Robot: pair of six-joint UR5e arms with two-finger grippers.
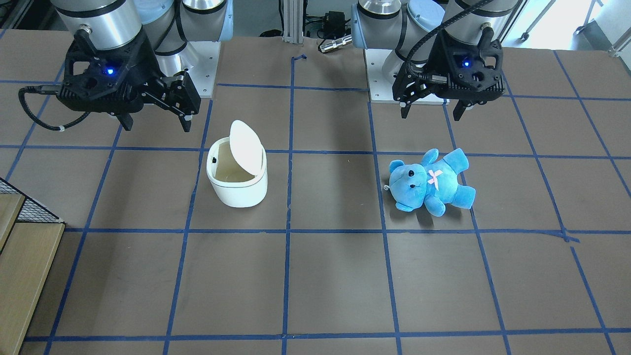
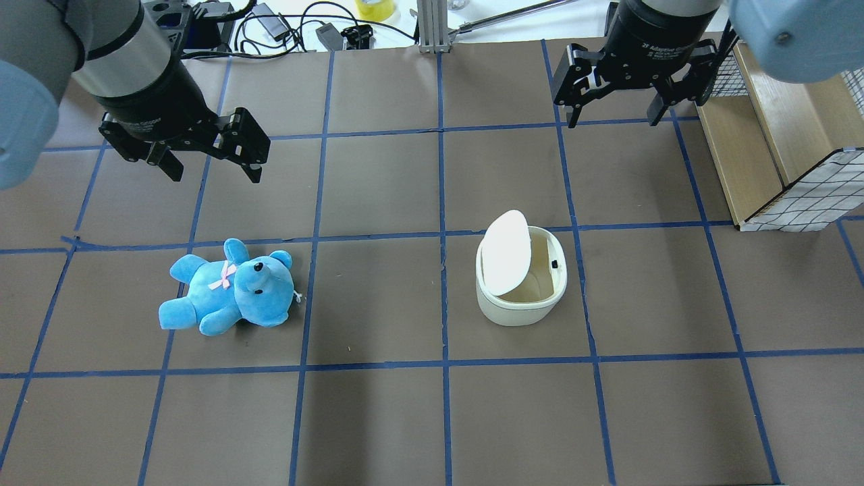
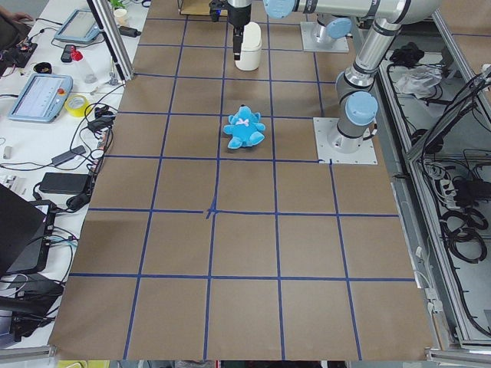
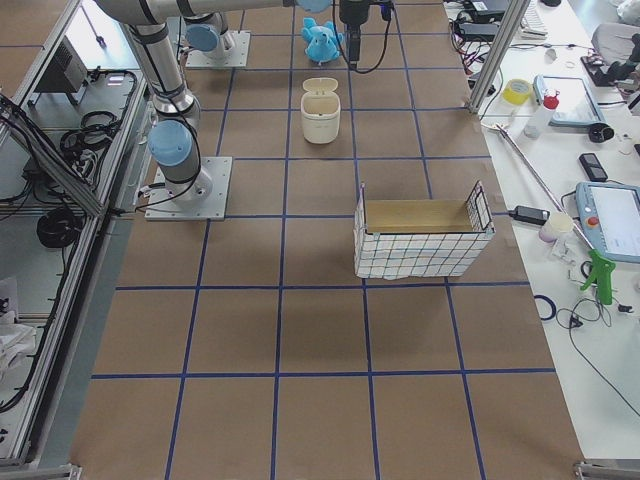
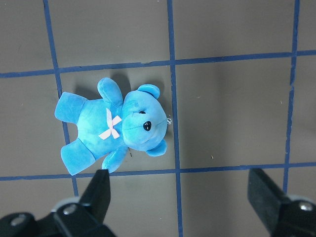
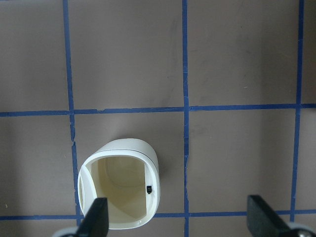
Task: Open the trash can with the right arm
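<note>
Progress looks close to complete as we read it: the trash can (image 1: 236, 190) stands upright on the surface (image 1: 335, 276), on the robot's right half. Its lid (image 1: 246, 147) is tipped up on edge, leaving the beige inside open to view. The right gripper (image 1: 157, 124) hangs above the surface, apart from the can and nearer the robot's base, jaws spread wide and holding nothing. The left gripper (image 1: 431, 116) is likewise open and empty, near the blue teddy bear (image 1: 431, 180), which lies face up well apart from the can. We cannot tell from these angles whether the lid rests at its full stop or merely leans. If it leans, we judge the next move to be a gentle push on the lid's edge with one right finger; otherwise, only keeping clear.
</note>
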